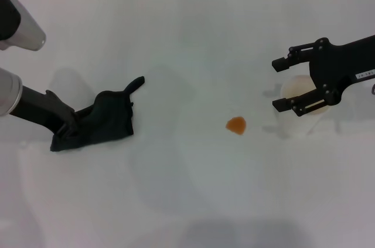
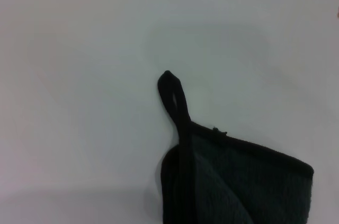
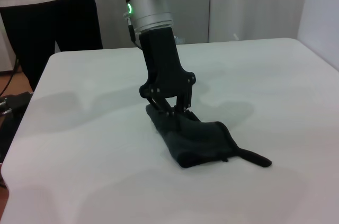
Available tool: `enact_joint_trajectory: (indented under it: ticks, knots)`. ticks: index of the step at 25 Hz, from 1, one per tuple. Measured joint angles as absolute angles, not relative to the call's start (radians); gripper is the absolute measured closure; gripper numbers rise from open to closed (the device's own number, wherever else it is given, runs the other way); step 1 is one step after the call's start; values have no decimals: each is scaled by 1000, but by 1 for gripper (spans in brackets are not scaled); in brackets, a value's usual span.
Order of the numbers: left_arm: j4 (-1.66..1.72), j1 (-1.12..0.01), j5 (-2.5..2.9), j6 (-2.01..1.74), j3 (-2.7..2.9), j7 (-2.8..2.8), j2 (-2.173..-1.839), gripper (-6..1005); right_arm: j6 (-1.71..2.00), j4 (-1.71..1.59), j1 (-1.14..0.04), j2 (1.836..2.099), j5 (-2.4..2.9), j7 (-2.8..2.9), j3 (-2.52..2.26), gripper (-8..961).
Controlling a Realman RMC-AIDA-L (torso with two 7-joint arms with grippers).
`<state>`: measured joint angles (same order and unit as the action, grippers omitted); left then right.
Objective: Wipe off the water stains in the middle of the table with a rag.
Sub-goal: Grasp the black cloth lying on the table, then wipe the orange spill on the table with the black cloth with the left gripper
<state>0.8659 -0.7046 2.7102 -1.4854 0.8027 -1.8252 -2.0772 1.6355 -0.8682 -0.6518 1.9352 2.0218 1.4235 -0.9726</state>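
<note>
The dark rag (image 1: 102,120) lies crumpled on the white table (image 1: 187,201) at the left, its pointed tab (image 1: 136,85) sticking out toward the middle. My left gripper (image 1: 67,126) is down on the rag's outer edge; in the right wrist view the left gripper (image 3: 176,114) is pinched shut on the rag (image 3: 204,140). The left wrist view shows the rag (image 2: 243,181) and its tab (image 2: 174,96). The small orange-brown water stain (image 1: 236,125) sits apart in the middle, right of the rag. My right gripper (image 1: 276,84) is open at the right.
A white round cup (image 1: 296,91) stands at the right, showing between and under the right gripper's open fingers. A person in dark trousers (image 3: 50,17) stands beyond the table's far end in the right wrist view. A table edge (image 3: 10,144) runs well away from the rag.
</note>
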Motion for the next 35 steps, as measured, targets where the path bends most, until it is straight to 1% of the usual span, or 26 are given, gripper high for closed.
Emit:
enact_joint_trajectory:
  ticks: [4,12,20,23,35]
  knots:
    - [872,-707,2689,-1485,819,-1823,-2077,911,1633,-868,-652,1936,2022,1424,-972,123]
    - [915,-717,2535,-1480,895,-1802,-2076,910,1649,-868,-651,1934,2014,1426,-963,123]
    - [879,-773,2410,-1440,1044,-1778,-2079,911,1674,-889,-643,1935,2012,1429,-962,123]
    - [841,-800,2353,-1382,1147,-1784,-2085,910,1679,-890,-638,1936,2012,1431,-962,123]
    - [694,-901,2140,-1156,1479,-1861,-2088,911,1689,-890,-628,1942,2011,1427,-965,123]
